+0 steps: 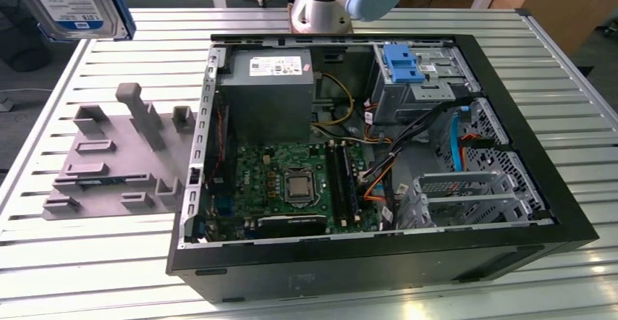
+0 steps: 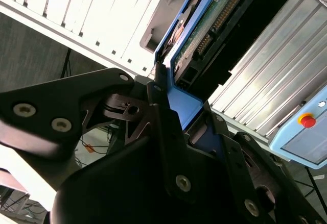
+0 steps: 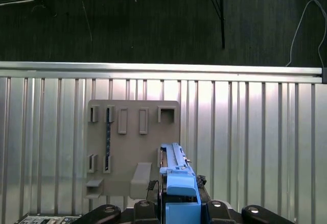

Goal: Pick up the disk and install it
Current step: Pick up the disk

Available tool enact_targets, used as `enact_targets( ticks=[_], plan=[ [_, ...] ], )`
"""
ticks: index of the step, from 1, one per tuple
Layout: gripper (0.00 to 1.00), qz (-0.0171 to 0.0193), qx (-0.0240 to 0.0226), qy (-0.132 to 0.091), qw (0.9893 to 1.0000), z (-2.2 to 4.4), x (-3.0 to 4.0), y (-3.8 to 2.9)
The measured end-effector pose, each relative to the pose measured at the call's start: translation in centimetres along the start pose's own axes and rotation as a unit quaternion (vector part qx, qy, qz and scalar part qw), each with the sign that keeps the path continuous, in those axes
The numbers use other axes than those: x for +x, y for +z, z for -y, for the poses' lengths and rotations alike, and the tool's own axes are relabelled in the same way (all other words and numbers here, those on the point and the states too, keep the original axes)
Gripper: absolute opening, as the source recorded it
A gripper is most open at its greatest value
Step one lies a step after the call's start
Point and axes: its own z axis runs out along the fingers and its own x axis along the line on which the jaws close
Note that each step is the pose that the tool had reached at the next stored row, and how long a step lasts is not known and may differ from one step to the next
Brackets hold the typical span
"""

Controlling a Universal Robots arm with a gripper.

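figure: the disk (image 1: 75, 3), one silver drive in a blue carrier frame (image 2: 186, 109), is shown raised at the exterior view's left, above the slatted table (image 1: 97, 262) and well apart from the open computer case (image 1: 386, 258). it is clamped at one end of the frame by the gripper (image 2: 185, 101), with a black finger (image 2: 158, 106) pressed to each side. in the first wrist view it is seen hanging over the grey fixture plate (image 3: 130, 147).

risk, as judged: since only the frame's end is held, the drive may be tilted or lost under its own weight. near the drive bay (image 1: 415, 88), the black cable bundle (image 1: 425, 121) may be snagged and the blue latch bracket (image 1: 401, 63) struck.

counted: one disk, one gripper with two fingers, one case, one fixture plate, one latch bracket.
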Motion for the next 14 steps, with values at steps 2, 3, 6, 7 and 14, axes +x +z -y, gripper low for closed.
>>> enact_targets(
  ticks=[2,3,6,7,14],
  plan=[
    [0.36,0.0000,0.0001,0.000,1.0000,0.04,0.00,0.01],
    [0.36,0.0000,0.0000,0.000,1.0000,0.06,0.00,0.00],
    [0.36,0.0000,0.0000,0.000,1.0000,0.13,0.00,0.00],
    [0.36,0.0000,0.0000,0.000,1.0000,0.16,0.00,0.00],
    [0.36,0.0000,0.0000,0.000,1.0000,0.33,0.00,0.00]
  ],
)
